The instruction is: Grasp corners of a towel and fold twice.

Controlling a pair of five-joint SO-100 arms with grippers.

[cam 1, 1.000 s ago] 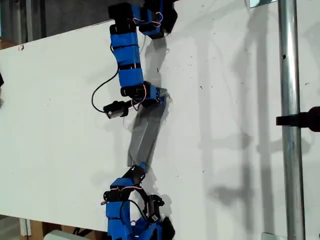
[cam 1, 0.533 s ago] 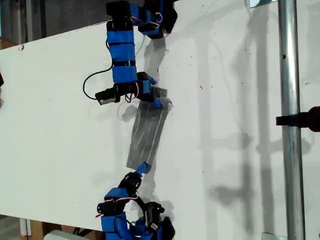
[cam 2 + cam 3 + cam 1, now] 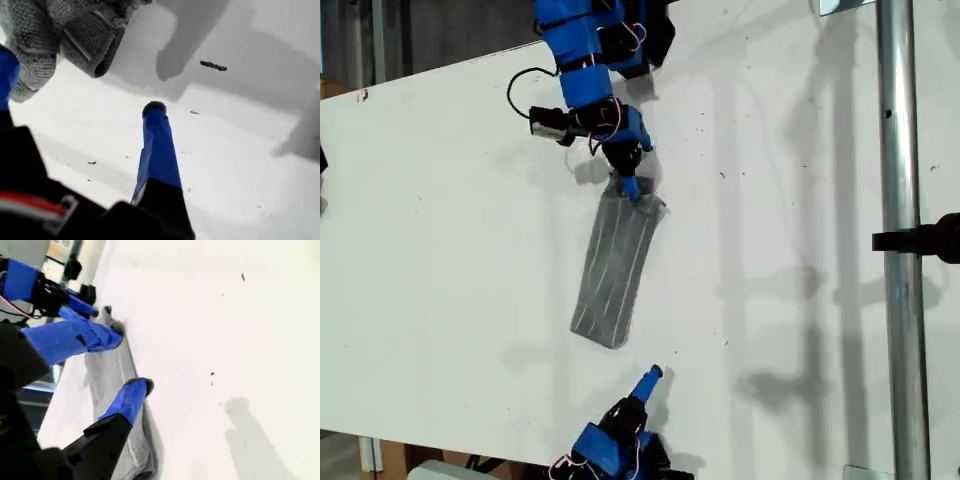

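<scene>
The towel [image 3: 615, 265] lies flat on the tabletop [image 3: 440, 200] as a narrow strip, near the middle of the exterior view. My first tool [image 3: 628, 185] sits at its upper end. Its jaws are spread and grip nothing, though in the first wrist view a rumpled bunch of cloth rests right beside one finger. My second tool [image 3: 652, 376] is also released, with its fingers apart. It hovers over bare tabletop, clear of the strip's lower end.

The main risk, as I judge it, is that loose bunch at the upper end. If my first tool closes or pulls away while cloth hangs on a finger, it could drag the layers askew and undo the fold. Pinching only the top layer would let the strip peel open. A second risk is that my second tool, coming in from off to one side, nudges the lower end before it grips and skews the strip.

The strip's long axis runs from the upper end under my first tool down toward the exterior view's lower left, tilted a little off that view's vertical. Its stripes run along the same line
</scene>
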